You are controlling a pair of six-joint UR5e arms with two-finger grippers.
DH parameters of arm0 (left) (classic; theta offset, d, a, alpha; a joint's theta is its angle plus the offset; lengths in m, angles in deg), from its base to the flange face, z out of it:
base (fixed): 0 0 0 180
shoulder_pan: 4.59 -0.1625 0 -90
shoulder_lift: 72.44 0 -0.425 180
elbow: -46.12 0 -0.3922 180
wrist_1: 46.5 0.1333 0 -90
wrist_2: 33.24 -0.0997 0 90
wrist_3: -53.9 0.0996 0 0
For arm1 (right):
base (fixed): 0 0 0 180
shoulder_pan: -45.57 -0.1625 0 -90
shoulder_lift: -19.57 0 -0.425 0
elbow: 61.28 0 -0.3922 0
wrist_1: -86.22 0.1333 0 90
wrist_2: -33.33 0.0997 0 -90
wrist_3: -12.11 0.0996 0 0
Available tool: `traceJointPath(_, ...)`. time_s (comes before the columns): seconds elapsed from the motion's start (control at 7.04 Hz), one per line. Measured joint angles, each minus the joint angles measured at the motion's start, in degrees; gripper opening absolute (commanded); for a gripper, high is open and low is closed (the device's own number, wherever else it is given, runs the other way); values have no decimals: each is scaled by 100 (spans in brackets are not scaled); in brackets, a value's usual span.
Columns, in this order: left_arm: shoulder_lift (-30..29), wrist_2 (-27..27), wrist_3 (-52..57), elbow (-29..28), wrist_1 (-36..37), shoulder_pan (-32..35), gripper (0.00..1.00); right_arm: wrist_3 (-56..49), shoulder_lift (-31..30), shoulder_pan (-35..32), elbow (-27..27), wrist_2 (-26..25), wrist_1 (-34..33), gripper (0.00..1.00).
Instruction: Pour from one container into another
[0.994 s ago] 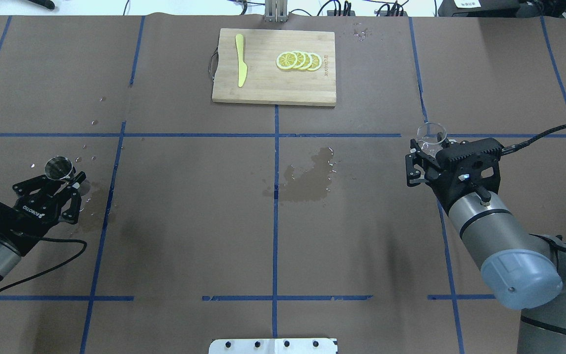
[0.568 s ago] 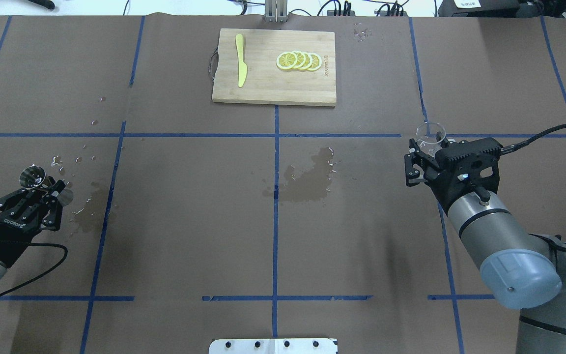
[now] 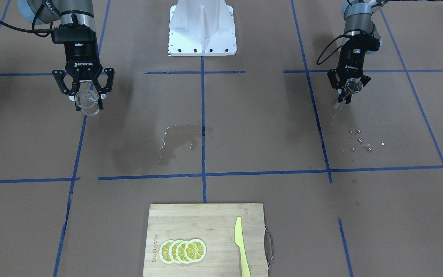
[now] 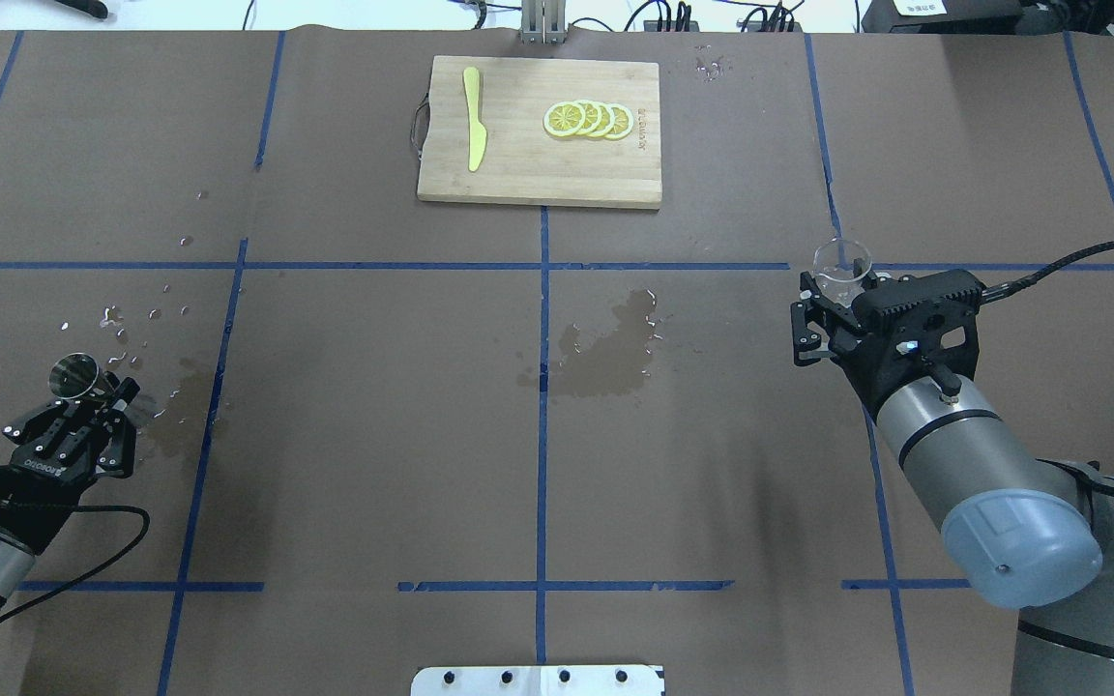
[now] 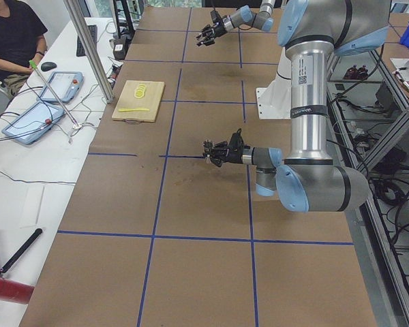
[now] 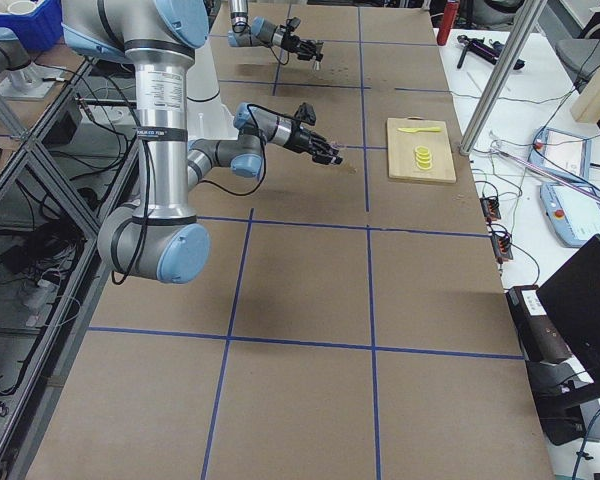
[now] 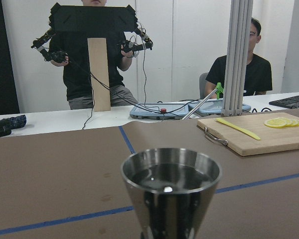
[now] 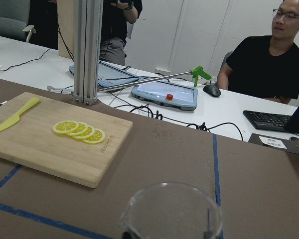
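The small clear glass cup (image 4: 842,263), short and round with a thin rim pinched into a little pouring lip, sits between the fingers of the right gripper (image 4: 839,282), whose jaws are clamped on its sides. From the pale bamboo cutting board (image 4: 538,174) it lies toward the robot and off to the robot's right. In the right wrist view the cup (image 8: 172,211) shows a level rim and see-through walls; whether any liquid is in it cannot be told. The small silver metal jigger (image 4: 73,375), two cones joined at a narrow waist, is pinched at that waist by the left gripper (image 4: 93,396), jaws closed on it. It lies further from the board than the cup does, toward the robot and far to the robot's left. In the left wrist view the jigger (image 7: 170,191) shows a polished upper cone with dark liquid inside, its surface catching a small bright glint. Scattered water drops (image 4: 131,314) dot the brown paper on the board side of the jigger. A dark wet patch (image 4: 605,353) spreads between the board and the robot's base. On the board lie a row of overlapping yellow lemon slices (image 4: 588,120) and a yellow plastic knife (image 4: 473,121).
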Motion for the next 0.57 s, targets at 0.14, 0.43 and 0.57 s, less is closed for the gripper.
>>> traceJointPath(0.14, -26, -8, -1, -102, 9, -55, 0, 5, 2, 3, -1, 0, 1, 0)
traceJointPath(0.43, -234, -5, 3, -202, 14, -104, 0, 6, 3, 7, 0, 0, 2, 0)
traceJointPath(0.57, -348, -6, 3, -228, 19, -110, 0, 4, 12, 7, 7, 0, 4, 0)
